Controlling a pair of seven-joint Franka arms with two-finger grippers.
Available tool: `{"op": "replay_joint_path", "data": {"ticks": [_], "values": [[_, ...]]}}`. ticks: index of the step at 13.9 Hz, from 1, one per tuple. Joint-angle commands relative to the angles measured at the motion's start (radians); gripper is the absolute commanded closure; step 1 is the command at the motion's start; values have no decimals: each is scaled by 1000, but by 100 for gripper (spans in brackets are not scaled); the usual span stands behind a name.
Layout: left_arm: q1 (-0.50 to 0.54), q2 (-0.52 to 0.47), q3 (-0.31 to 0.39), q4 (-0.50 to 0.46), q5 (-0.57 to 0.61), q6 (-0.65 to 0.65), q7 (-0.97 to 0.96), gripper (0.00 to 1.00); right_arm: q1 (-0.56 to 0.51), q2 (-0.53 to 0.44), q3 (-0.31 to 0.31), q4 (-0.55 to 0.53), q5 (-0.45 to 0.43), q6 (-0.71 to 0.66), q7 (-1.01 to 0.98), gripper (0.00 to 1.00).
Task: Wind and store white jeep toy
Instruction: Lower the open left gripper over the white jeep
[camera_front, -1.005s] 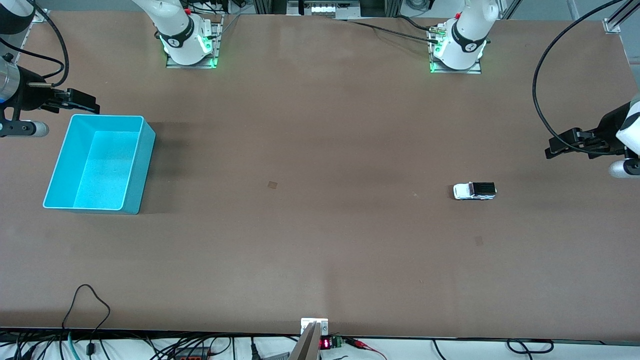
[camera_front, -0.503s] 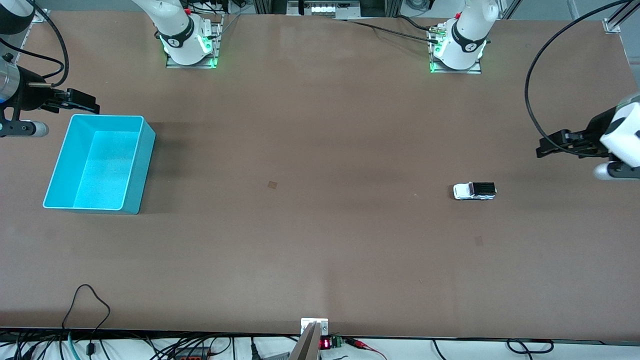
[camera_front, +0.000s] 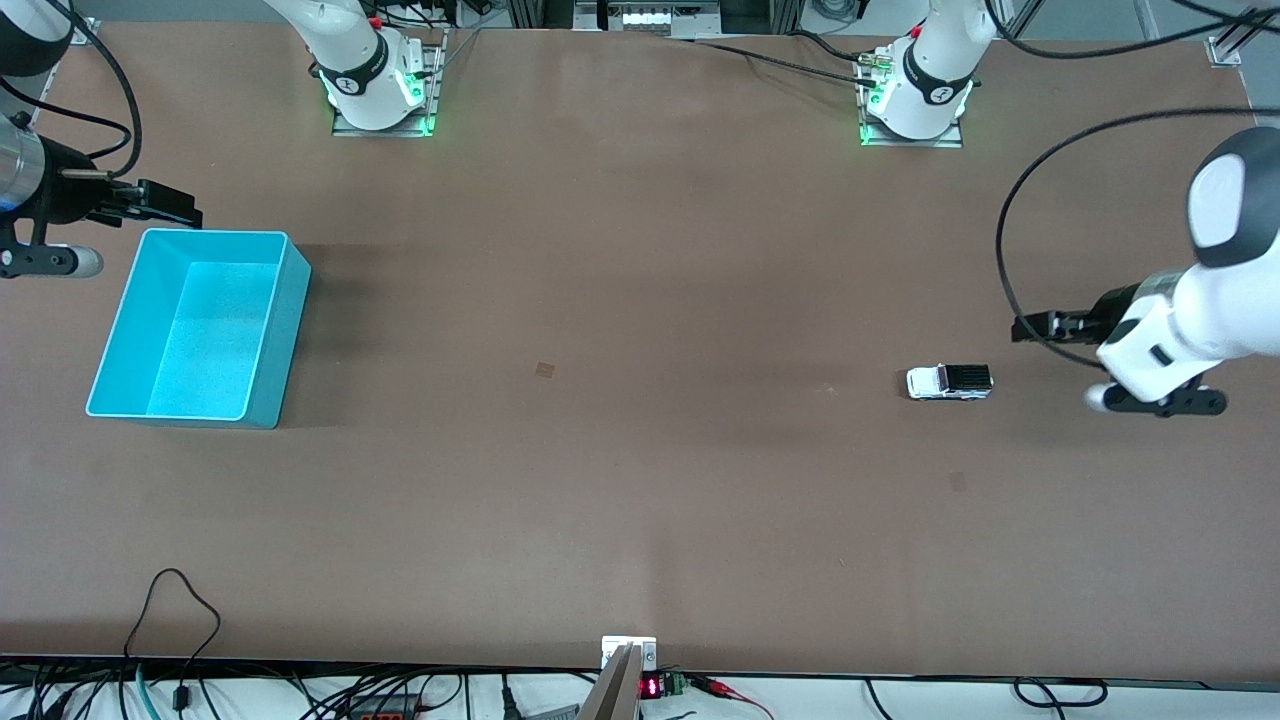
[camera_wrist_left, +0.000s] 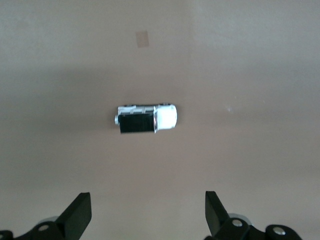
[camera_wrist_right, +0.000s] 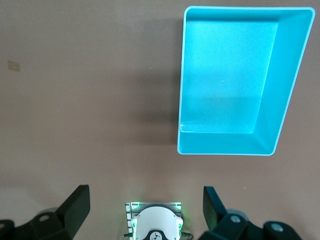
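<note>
Looking for brands or writing first, we find none we can read: the tiny boxy white jeep toy (camera_front: 949, 381) with its glossy black roof panel carries no legible mark, and the red digits on a small display (camera_front: 651, 687) at the table's edge nearest the front camera are too small for us to make out.

We see the jeep standing on its wheels on the brown table (camera_front: 640, 450), toward the left arm's end, well apart from the open turquoise plastic bin (camera_front: 200, 325) at the right arm's end.

Our left gripper (camera_front: 1030, 327) hangs in the air over the table just beside the jeep, on the side of the left arm's end, touching nothing. In the left wrist view its two black fingers (camera_wrist_left: 77, 215) stand wide apart with bare table between them, and the jeep (camera_wrist_left: 146, 118) lies ahead of the fingertips, roughly centred on the gap and crosswise to it.

Our right gripper (camera_front: 165, 204) waits up beside the bin's rim on the robots' side, its jaws spread wide and holding nothing; the right wrist view shows the bin (camera_wrist_right: 292, 85) with nothing in it.
</note>
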Motion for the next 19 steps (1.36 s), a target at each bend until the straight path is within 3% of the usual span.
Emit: {"op": "replay_joint_path", "data": {"ticks": [1, 5, 10, 14, 19], "values": [[-3, -54, -1, -186, 18, 164, 25, 0, -4, 25, -1, 12, 1, -19, -21, 0], [3, -56, -1, -346, 26, 327, 276, 0, -4, 68, -3, 15, 3, -46, -35, 0], [8, -18, -3, -392, 87, 409, 730, 0, -18, 77, -3, 14, 3, -65, -72, 0], [8, 13, -3, -459, 86, 576, 1176, 0, -27, 77, -3, 14, 4, -71, -72, 0], [8, 44, -7, -496, 86, 588, 1367, 0, -27, 79, -3, 14, 9, -72, -73, 0]]}}
